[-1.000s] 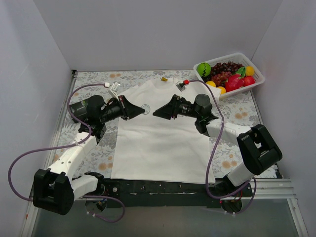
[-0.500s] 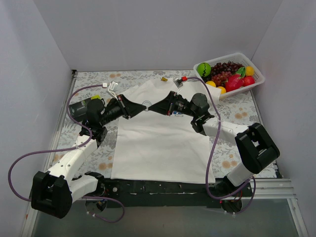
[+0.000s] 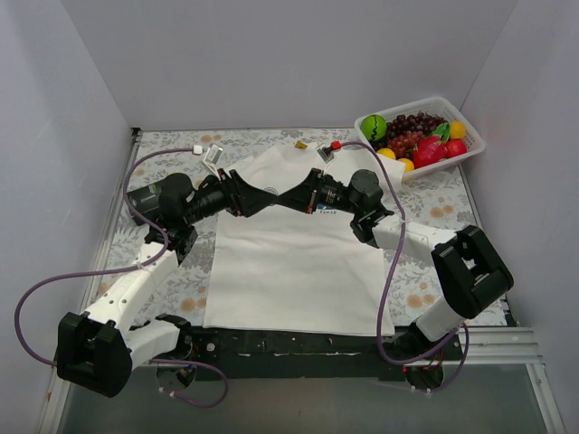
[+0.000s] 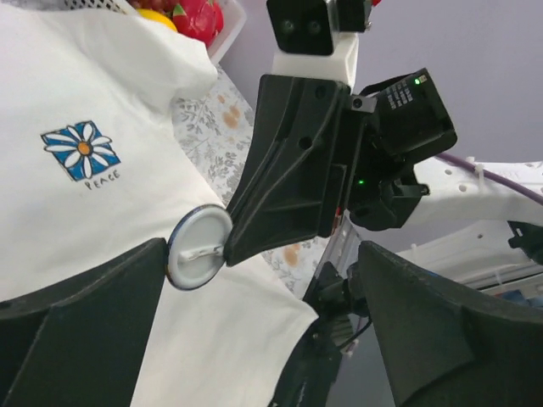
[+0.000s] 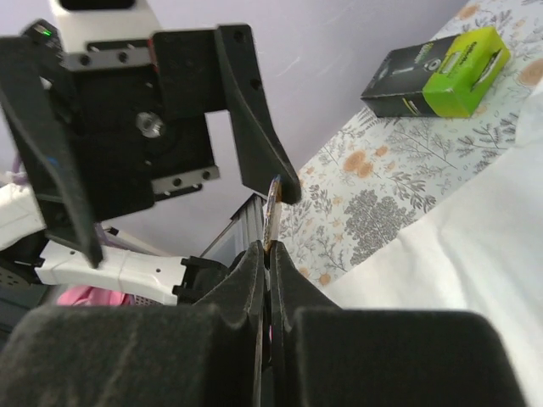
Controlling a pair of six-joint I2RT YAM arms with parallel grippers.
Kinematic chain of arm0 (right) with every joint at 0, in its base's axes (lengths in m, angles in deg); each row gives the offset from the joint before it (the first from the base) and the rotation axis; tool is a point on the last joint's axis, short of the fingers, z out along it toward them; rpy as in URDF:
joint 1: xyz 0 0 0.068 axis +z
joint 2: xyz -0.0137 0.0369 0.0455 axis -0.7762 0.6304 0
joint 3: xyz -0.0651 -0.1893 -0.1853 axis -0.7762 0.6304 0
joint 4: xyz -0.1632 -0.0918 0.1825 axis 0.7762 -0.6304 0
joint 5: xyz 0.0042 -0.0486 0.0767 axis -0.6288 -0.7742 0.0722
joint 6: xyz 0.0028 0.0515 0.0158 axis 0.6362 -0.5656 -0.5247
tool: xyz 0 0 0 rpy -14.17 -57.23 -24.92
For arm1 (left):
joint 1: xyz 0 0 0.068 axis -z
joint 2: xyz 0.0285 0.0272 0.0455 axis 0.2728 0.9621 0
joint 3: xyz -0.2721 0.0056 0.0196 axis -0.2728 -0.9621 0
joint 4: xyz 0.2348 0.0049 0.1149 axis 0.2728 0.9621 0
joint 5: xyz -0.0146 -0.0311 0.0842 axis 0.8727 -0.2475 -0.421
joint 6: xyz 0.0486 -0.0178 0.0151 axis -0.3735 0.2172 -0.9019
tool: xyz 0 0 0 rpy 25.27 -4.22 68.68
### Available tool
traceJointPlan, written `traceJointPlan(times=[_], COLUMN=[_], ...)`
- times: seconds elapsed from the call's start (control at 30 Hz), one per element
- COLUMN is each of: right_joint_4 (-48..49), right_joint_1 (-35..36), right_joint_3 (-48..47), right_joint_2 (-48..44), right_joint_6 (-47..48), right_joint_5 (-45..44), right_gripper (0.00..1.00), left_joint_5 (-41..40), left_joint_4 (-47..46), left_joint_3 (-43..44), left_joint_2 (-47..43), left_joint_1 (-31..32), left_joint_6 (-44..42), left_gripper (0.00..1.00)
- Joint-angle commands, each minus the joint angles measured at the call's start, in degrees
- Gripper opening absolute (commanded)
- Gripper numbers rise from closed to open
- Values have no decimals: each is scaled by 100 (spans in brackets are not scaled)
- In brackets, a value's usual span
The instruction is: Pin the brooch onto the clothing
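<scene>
The left gripper (image 3: 256,193) hung over the shirt (image 3: 289,262) toward the far edge of the worktop, its fingers spread wide on either side of the brooch (image 4: 199,246). The right gripper (image 5: 269,248) faced it there, clenched on the brooch's rim and holding the disc over the cloth, left of the blue flower print (image 4: 81,151). A fruit basket (image 3: 469,136) sat in the far right corner.

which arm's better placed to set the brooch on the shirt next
Right. The right gripper is shut on the brooch over the shirt; the left gripper is open, one finger just beside the brooch.
</scene>
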Motion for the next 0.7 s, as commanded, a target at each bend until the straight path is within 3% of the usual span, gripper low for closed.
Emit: traceJointPlan(times=[0.0, 0.23, 0.37, 0.47, 0.6, 0.67], right_joint_4=[-918, -3756, -6124, -7175, -8555, -8725], right_joint_1=[-37, -54, -81, -90, -81, -90], right_joint_3=[-262, -920, -1693, -2388, -2995, -3179], right_joint_2=[-449, -1205, -1110, -758, -249, -64], right_joint_6=[954, 3212, 4741, 5770, 6553, 6783], right_joint_5=[56, 230, 599, 1012, 1339, 1479], right_gripper=[1, 1, 1, 1, 1, 1], left_joint_5=[-23, 467, 960, 1389, 1962, 2059], left_joint_4=[826, 1934, 2775, 3304, 3411, 3481], left_joint_3=[776, 1831, 2436, 2701, 2799, 2781], left_joint_2=[69, 684, 956, 1115, 1194, 1203], left_joint_1=[22, 22, 13, 22, 30, 65], left_joint_6=[-700, -1728, -2631, -3003, -3144, -3240], left_gripper=[98, 98, 98, 98, 90, 83])
